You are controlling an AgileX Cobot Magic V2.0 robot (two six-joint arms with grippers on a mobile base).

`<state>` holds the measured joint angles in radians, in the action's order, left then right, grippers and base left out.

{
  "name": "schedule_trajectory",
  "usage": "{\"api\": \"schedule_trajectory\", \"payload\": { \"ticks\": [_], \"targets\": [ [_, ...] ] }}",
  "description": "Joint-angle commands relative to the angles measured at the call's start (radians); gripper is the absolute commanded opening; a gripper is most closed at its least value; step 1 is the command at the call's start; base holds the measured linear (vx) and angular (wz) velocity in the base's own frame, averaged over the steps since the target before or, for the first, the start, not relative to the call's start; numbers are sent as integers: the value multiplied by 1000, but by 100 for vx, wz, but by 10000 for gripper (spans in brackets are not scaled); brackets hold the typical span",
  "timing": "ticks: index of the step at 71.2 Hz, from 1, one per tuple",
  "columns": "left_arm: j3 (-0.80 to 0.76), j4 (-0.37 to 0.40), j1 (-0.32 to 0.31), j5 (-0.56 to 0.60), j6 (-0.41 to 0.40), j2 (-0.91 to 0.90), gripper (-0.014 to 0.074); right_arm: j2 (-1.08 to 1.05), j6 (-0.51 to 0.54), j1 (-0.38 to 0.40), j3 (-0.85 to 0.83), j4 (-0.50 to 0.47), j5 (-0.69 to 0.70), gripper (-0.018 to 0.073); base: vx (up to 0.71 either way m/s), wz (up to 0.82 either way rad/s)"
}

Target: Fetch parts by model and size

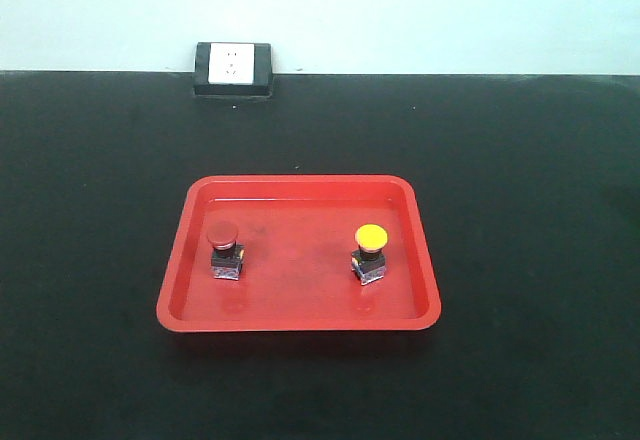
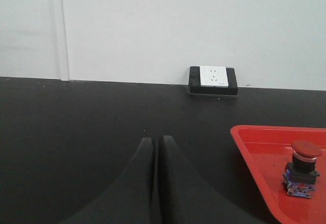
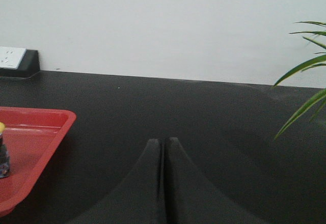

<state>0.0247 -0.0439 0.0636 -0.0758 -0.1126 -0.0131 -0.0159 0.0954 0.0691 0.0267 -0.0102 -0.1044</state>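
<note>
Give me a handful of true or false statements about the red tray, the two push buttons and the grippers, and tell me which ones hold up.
1. Both switches stand inside the red tray. True.
2. The red-capped switch lies tipped on its side. False: it stands upright on its base, cap up.
3. In the front view the yellow-capped switch is to the right of the red-capped one. True.
4. The left gripper holds the red-capped switch. False: its fingers are shut together on nothing, over the black table, apart from the tray.
5. The right gripper is wide open. False: it is shut and empty.
6. A wall socket sits behind the tray. True.
</note>
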Motion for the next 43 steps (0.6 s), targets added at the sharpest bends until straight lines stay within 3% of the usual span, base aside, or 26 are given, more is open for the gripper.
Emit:
{"api": "schedule_trajectory", "payload": {
  "ticks": [1, 15, 43],
  "targets": [
    [2, 1, -6, 76, -9, -15, -6, -5, -34, 43, 10, 16, 114, -10, 0, 0],
    [2, 1, -6, 76, -9, -15, -6, -5, -95, 51, 10, 85, 104, -10, 0, 0],
    [2, 1, -6, 76, -9, -15, -6, -5, -102, 51, 10, 83, 104, -10, 0, 0]
  ]
}}
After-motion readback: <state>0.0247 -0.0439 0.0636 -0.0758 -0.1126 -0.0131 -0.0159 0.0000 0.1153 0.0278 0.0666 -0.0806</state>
